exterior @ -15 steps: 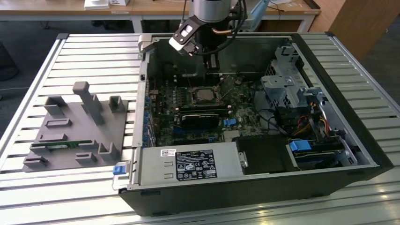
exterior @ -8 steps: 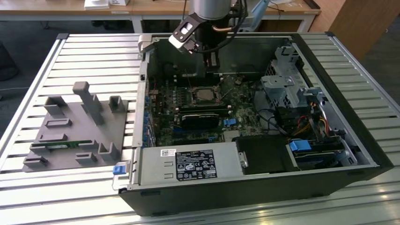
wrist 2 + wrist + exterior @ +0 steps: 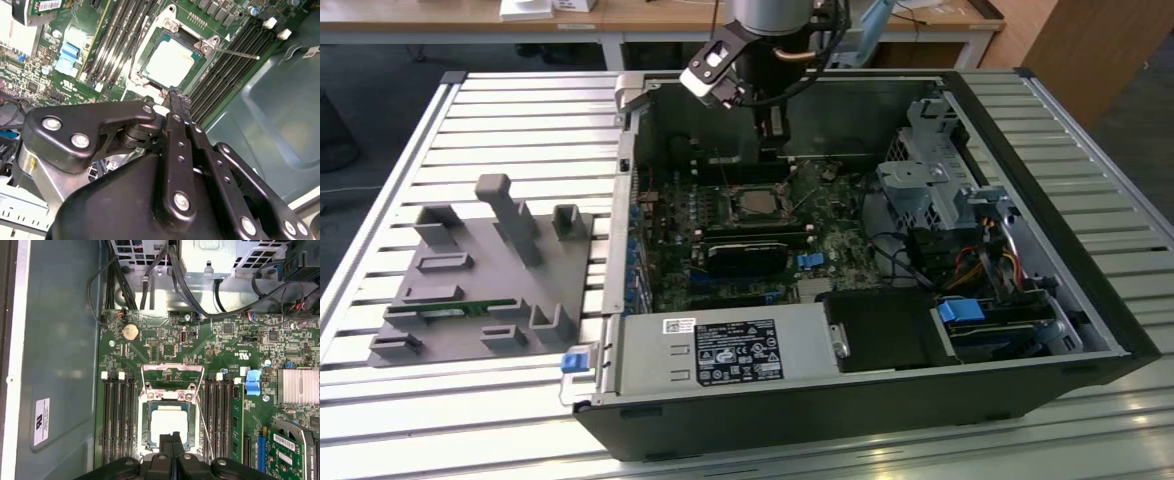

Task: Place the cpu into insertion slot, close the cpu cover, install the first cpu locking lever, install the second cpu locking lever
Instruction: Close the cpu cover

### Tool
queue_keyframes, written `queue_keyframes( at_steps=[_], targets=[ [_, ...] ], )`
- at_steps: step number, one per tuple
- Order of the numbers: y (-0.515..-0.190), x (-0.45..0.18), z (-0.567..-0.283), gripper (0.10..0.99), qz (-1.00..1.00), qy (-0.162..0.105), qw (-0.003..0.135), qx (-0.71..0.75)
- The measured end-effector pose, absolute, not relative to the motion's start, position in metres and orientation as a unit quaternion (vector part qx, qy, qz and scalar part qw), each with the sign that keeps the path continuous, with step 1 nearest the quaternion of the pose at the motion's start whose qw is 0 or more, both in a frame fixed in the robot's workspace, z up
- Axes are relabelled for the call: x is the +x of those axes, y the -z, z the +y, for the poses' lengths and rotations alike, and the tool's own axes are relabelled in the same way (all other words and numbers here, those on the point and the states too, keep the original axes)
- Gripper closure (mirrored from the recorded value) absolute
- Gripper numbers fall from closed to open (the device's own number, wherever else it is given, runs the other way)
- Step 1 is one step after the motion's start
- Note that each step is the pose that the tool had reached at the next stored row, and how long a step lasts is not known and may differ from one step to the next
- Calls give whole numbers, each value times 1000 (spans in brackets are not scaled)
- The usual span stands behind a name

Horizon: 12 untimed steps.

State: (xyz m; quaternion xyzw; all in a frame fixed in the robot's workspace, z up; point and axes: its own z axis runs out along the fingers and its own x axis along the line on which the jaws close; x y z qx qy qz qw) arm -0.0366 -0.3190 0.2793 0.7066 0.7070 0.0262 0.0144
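The cpu (image 3: 170,421) lies flat in the insertion slot (image 3: 145,426) on the green board, its pale metal top showing. The cpu cover (image 3: 192,396), a silvery frame, stands open at the socket's end. A thin metal locking lever (image 3: 205,427) sticks out loose beside the socket, also seen as a bare rod (image 3: 237,53) in the second wrist view. My gripper (image 3: 172,439) is shut with nothing between its fingers, and its tips hover at the chip's near edge (image 3: 176,97). In the exterior view the gripper (image 3: 774,145) hangs inside the case, behind the socket (image 3: 754,203).
Black memory slots (image 3: 117,415) flank the socket on both sides. Cables (image 3: 190,295) and a drive cage crowd the case's far end. A finned heat sink (image 3: 299,386) and a blue connector (image 3: 253,381) sit nearby. A grey fixture (image 3: 480,270) rests on the slatted table beside the case.
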Motion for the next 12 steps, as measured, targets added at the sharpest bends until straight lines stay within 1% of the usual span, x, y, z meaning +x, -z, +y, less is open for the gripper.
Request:
queue_keyframes(
  at_steps=[12],
  targets=[
    [-279, -22, -318, 973, 707, -26, 15, 707]
  ],
)
